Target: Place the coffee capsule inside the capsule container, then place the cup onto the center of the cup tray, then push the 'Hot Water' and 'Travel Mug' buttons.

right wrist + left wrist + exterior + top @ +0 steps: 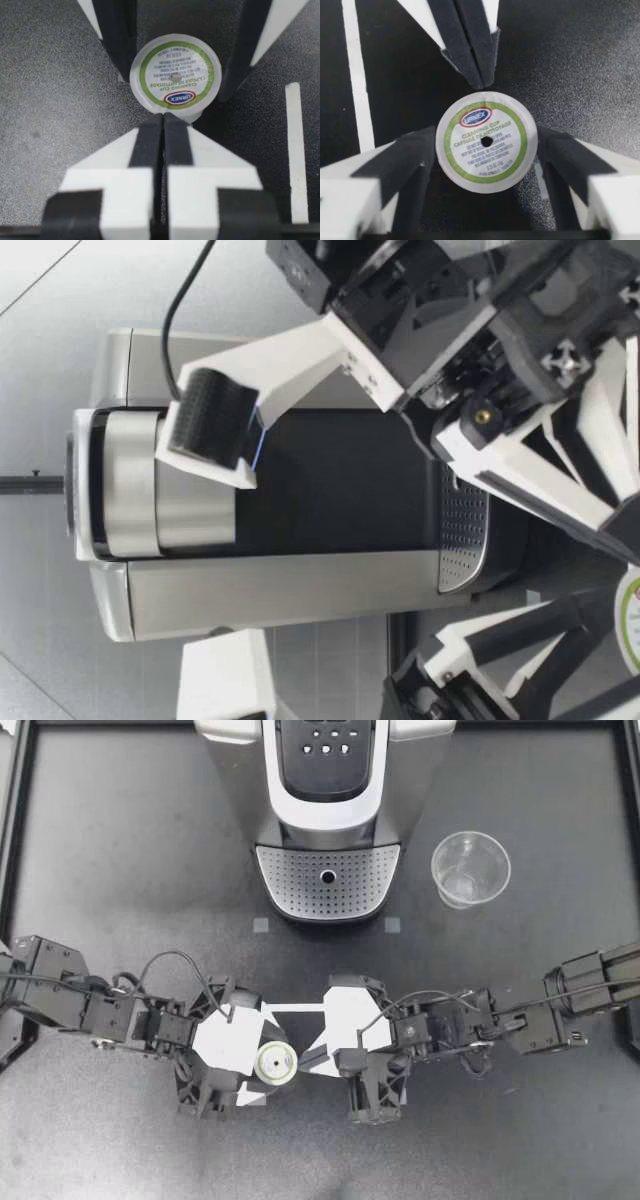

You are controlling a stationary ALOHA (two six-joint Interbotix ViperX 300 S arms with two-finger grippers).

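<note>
At lower centre of the top view, my left gripper (267,1066) is closing around the coffee capsule (275,1063). My right gripper (306,1064), fingers pressed together, sits just beside it.

On the bench (120,870): one coffee machine (328,810), one clear cup (470,868), one capsule (274,1063), four grey squares (261,925), and two claws, the left claw (266,1065) and the right claw (306,1061).
</note>
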